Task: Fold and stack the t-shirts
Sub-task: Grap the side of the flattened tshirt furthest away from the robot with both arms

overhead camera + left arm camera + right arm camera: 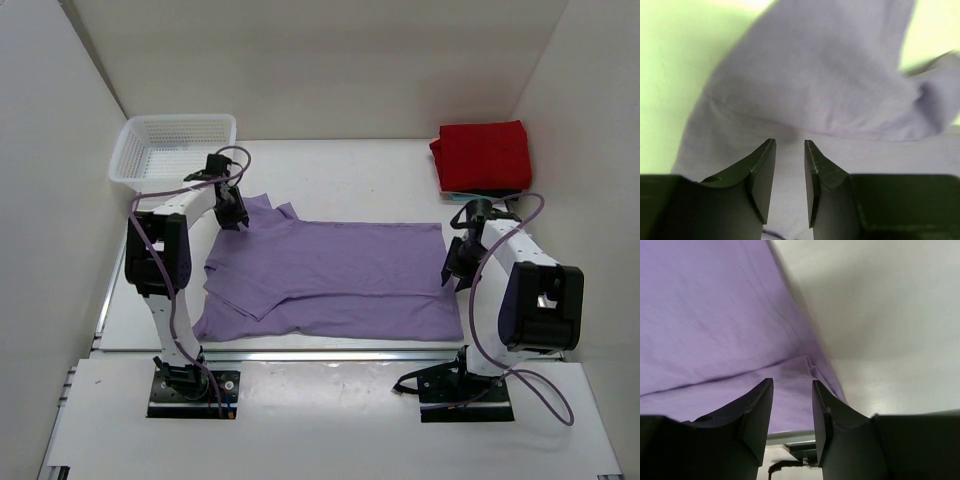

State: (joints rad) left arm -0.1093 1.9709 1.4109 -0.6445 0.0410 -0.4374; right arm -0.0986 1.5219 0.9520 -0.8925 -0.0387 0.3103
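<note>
- Top view: showing the lavender t-shirt (330, 275) lying spread across the middle of the desk (340, 180), with its left part doubled over in wrinkled layers.
- Showing the red t-shirt (482, 155) sitting folded at 1 o'clock in the far right corner, well apart from the lavender one.
- Showing the white mesh basket (170, 178) standing at 11 o'clock in the far left corner.
- Showing the left fingers (238, 220) pointing down at the lavender cloth's far left corner, about 10 o'clock on the shirt.
- Showing the right fingers (457, 268) reaching the shirt's right edge, about 3 o'clock on it.
- Left wrist view: showing the left fingers (768, 160) standing parted with a narrow gap, clamping nothing.
- Showing the lavender t-shirt (815, 75) filling most of the frame beyond them and bunching into a raised fold toward 2 o'clock, with bare desk (670, 60) at 10 o'clock.
- Right wrist view: showing the right fingers (765, 400) standing parted too, gripping nothing.
- Showing the lavender t-shirt (705, 315) covering the frame from 9 to 12 o'clock, its edge running from 12 down toward 5 o'clock, with bare desk (880, 305) at 2 o'clock.
</note>
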